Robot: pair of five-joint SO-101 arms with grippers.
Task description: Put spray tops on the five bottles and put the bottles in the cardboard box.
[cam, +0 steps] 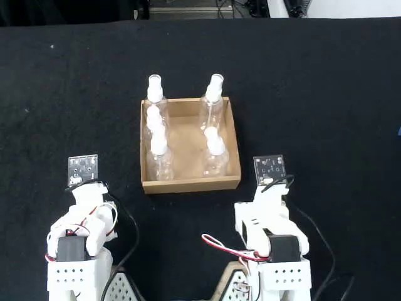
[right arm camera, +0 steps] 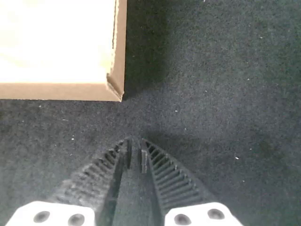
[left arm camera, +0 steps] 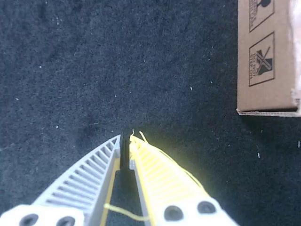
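Cardboard box (cam: 190,183) sits mid-table on the black cloth (cam: 326,94), open side up. Five clear bottles (cam: 160,166) stand upright inside it, three along the left wall and two along the right wall, each capped with a white spray top (cam: 215,81). Both arms are folded at the near edge, the left arm (cam: 84,216) near-left of the box and the right arm (cam: 270,216) near-right of it. Left gripper (left arm camera: 126,141): fingers pressed together, nothing between them, tips over bare cloth; the box wall (left arm camera: 263,56) lies farther out and to the right, apart from the tips. Right gripper (right arm camera: 135,151): fingers drawn in to a thin slit, holding nothing; the box's near right corner (right arm camera: 117,89) lies farther out and to the left, not touching.
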